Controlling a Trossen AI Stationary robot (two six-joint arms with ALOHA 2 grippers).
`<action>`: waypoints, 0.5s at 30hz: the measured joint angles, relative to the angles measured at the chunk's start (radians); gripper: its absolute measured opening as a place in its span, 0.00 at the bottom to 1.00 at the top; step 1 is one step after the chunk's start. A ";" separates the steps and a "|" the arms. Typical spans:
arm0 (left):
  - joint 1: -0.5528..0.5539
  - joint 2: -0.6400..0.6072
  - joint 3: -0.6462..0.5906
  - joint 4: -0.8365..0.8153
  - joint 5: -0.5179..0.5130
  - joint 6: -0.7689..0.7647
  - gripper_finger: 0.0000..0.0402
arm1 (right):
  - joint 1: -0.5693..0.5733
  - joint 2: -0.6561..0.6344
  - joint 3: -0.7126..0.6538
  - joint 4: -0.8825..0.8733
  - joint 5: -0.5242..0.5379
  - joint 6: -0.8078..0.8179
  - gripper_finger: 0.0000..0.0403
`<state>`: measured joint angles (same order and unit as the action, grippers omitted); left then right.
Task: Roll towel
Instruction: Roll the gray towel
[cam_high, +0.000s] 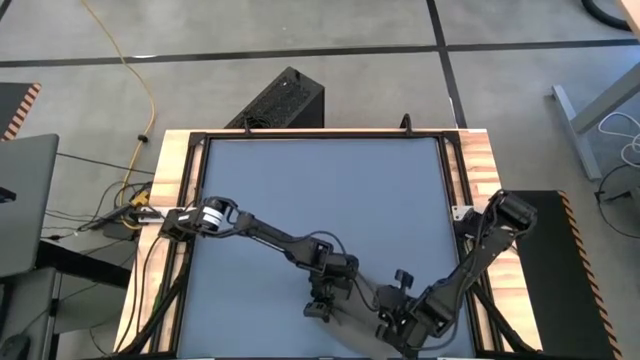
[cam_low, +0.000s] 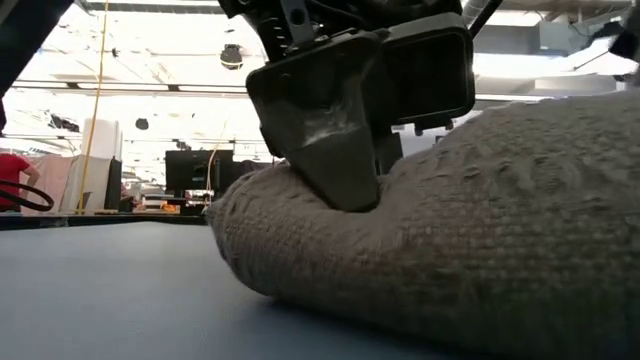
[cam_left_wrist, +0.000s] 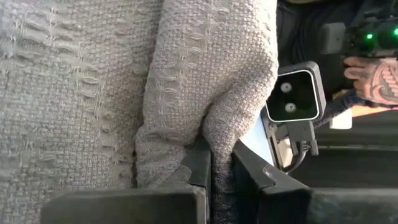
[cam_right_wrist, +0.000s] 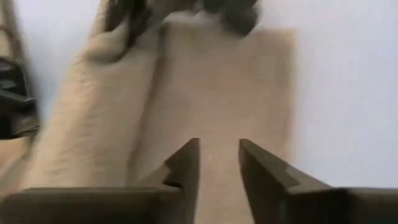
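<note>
The towel (cam_high: 350, 325) lies at the near edge of the table (cam_high: 320, 190), around 6 o'clock in the high view, largely hidden there beneath both arms. The low view shows it already gathered into a thick roll (cam_low: 420, 230), its rounded end toward the open table surface.

The left gripper (cam_left_wrist: 219, 180) is at the towel's left part, at about 6 to 7 o'clock on the table. Its fingers (cam_left_wrist: 198, 163) are closed on a pinched fold of the cloth, with fabric bulging out past them. In the low view the same gripper (cam_low: 335, 150) presses down into the top of the roll.

The right gripper (cam_right_wrist: 219, 168) sits just beside it at about 5 o'clock, over the flat, unrolled part of the towel (cam_right_wrist: 217, 93). Its fingers stand slightly apart with nothing visibly between them; it appears open and not gripping.

Judgement: the roll's long axis appears to run roughly from one gripper toward the other, though the arms cover too much of the high view to confirm it. The flat remainder lies ahead of the right gripper. The left arm, already holding the cloth, is better placed to turn the roll onward; the right arm can steady the other end.

Beyond the table, a person's hand (cam_left_wrist: 373, 74) shows in the left wrist view, well apart from the work.
</note>
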<state>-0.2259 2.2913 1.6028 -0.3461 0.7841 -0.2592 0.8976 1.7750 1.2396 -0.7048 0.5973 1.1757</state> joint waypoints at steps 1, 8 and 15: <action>-0.003 0.000 0.000 -0.001 -0.001 0.000 0.04 | 0.004 0.008 0.000 0.017 -0.025 0.015 0.34; -0.016 0.000 0.000 -0.001 0.001 0.000 0.04 | 0.010 0.013 0.000 0.203 -0.159 0.088 0.55; -0.016 -0.001 0.000 0.000 0.010 -0.004 0.04 | 0.014 0.030 0.000 0.298 -0.164 0.109 0.56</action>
<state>-0.2424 2.2906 1.6024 -0.3459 0.7936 -0.2637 0.9119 1.8051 1.2400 -0.4069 0.4334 1.2848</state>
